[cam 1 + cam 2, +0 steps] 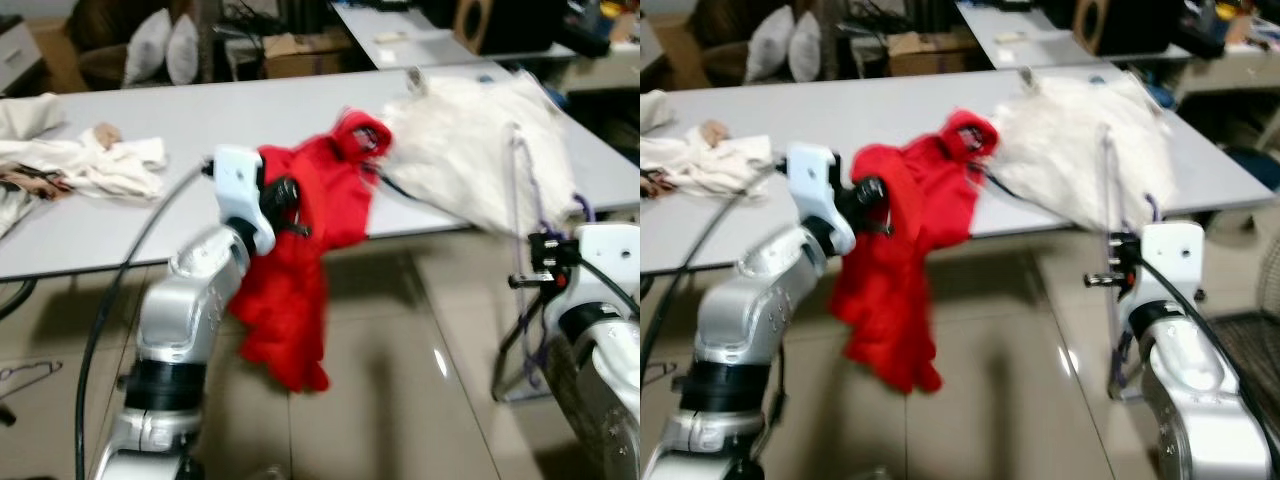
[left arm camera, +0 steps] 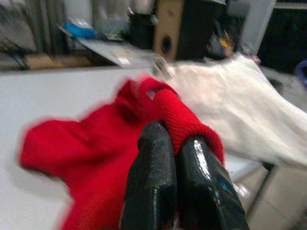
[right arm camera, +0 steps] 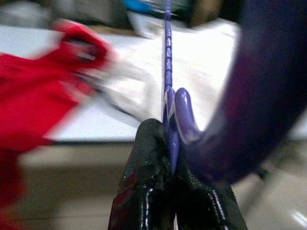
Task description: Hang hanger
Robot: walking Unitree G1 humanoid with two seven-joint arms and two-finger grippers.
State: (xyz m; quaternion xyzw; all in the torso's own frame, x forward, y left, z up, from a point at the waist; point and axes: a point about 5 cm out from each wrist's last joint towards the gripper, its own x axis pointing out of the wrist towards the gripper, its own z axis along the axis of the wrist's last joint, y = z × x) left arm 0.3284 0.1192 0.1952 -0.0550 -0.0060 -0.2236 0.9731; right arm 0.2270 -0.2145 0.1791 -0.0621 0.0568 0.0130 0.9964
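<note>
A red garment hangs over the front edge of the grey table, part on the top, the rest drooping toward the floor. My left gripper is shut on the red cloth; in the left wrist view the black fingers pinch a red fold. My right gripper is shut on a purple hanger, whose thin bar rises between the fingers in the right wrist view. The hanger stands upright at the table's front right, before a white garment.
A heap of pale clothes lies on the table's left end. A wire hanger lies on the tiled floor at the left. Behind are a second table, a cardboard box, pillows and a speaker.
</note>
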